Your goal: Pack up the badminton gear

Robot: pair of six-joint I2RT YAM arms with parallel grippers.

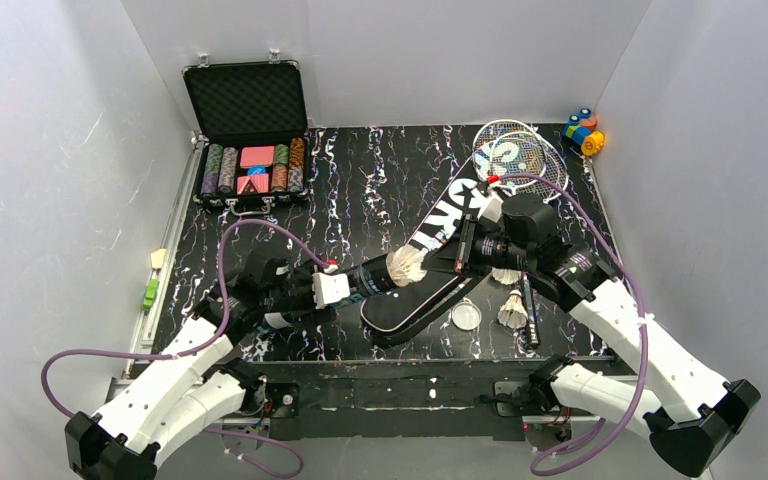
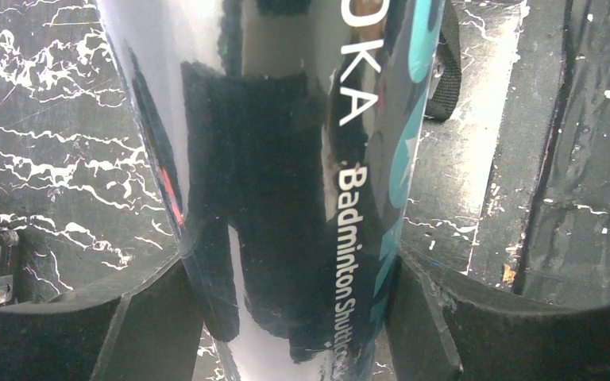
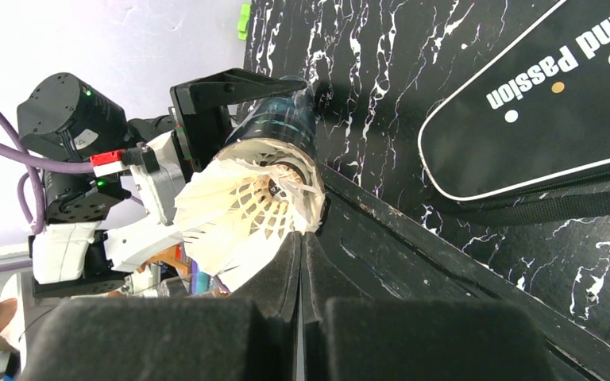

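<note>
My left gripper is shut on the long dark tube, which lies nearly level with its mouth toward the right; its teal and white lettering fills the left wrist view. A white feather shuttlecock sticks out of the tube's mouth. My right gripper is shut, its tips touching the shuttlecock's feather skirt. Two more shuttlecocks lie by the right arm. The black bag lies under the tube. Two silver rackets lie at the back right.
An open black case of poker chips stands at the back left. Colourful toy blocks sit in the back right corner. A clear round lid lies near the front edge beside the bag. White walls enclose the table.
</note>
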